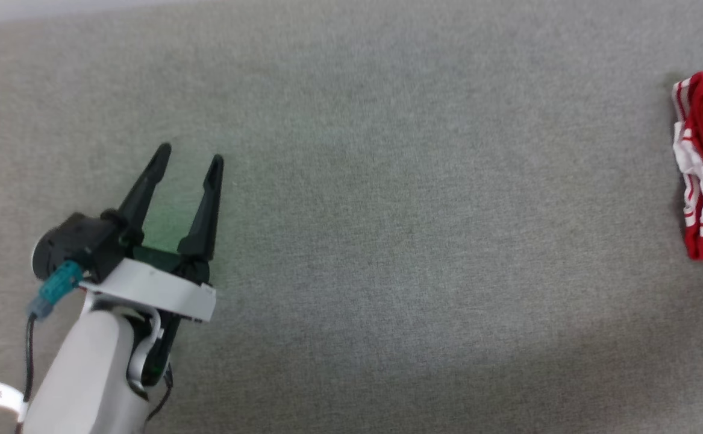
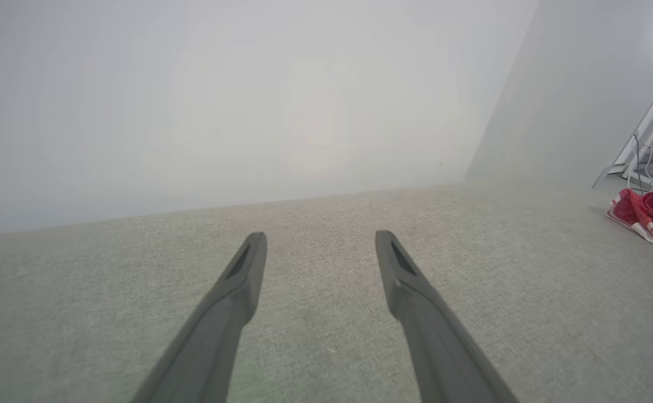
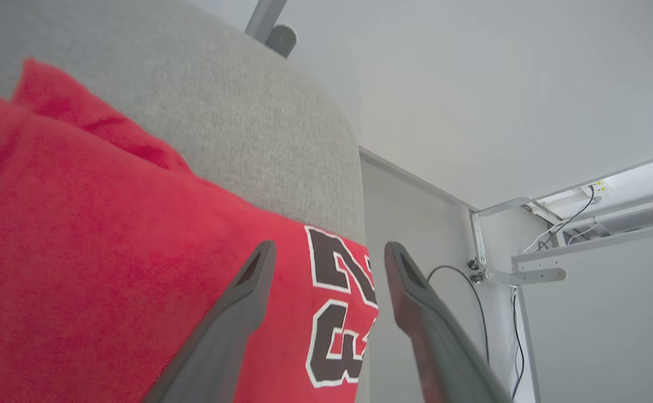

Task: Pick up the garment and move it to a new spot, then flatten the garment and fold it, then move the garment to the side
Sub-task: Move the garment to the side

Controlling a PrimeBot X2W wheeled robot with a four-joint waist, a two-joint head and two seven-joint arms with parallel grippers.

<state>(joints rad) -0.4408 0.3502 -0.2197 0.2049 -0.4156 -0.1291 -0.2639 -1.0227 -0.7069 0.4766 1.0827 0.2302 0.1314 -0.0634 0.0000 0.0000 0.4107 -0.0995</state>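
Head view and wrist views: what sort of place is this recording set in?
Probably a robot lab or test room, not a home: a broad grey fabric-covered work surface, bare white walls, and a metal frame with loose cables beyond its edge.

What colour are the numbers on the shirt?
The numbers are black with white outlines, on a red shirt. Right wrist view shows them best.
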